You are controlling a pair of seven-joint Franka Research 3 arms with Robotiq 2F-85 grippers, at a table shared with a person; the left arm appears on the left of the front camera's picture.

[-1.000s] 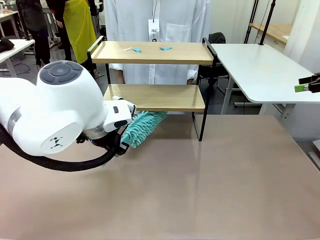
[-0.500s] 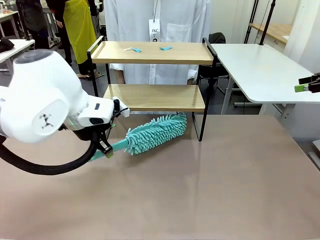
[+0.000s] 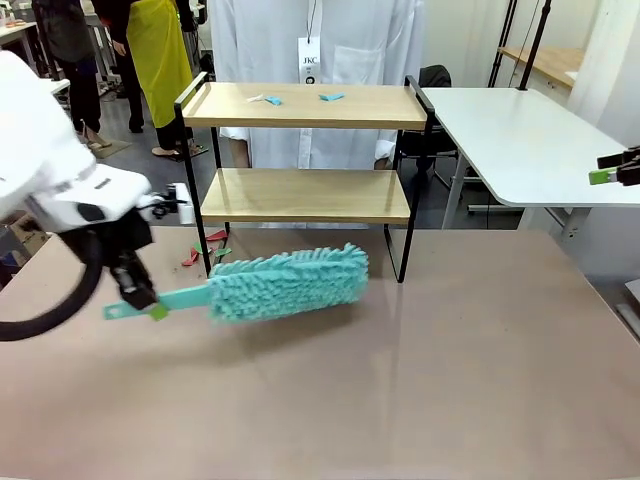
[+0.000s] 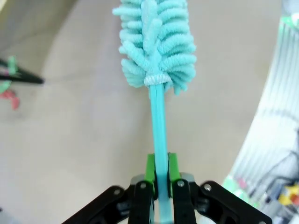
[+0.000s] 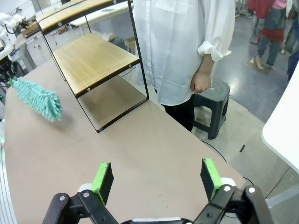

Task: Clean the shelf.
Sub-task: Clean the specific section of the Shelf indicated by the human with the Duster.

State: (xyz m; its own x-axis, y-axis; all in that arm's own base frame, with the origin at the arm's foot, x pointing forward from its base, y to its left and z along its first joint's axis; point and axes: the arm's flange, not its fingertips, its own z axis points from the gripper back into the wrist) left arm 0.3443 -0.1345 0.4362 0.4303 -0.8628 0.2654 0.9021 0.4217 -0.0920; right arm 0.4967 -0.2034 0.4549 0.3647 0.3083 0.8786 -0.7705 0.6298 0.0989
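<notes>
The shelf (image 3: 300,193) stands at the back of the tan table, two wooden boards in a black frame. Small blue scraps (image 3: 272,100) lie on its top board. My left gripper (image 3: 140,300) is shut on the thin handle of a teal fluffy duster (image 3: 290,283), which hangs level just in front of the shelf's lower board. In the left wrist view the green pads (image 4: 150,168) clamp the handle, with the duster head (image 4: 156,42) ahead. My right gripper (image 5: 156,179) stands open and empty, far right (image 3: 612,172), looking toward the shelf (image 5: 96,60) and the duster (image 5: 39,100).
A person in a white coat (image 3: 315,60) stands behind the shelf, one hand (image 5: 198,81) hanging down. Red and green scraps (image 3: 205,250) lie on the table by the shelf's left leg. A white table (image 3: 520,140) stands at the right, a stool (image 5: 212,105) below it.
My left arm swung out to the left and drew the duster from under the lower board; the duster now lies level in front of the shelf. The right gripper stayed put.
</notes>
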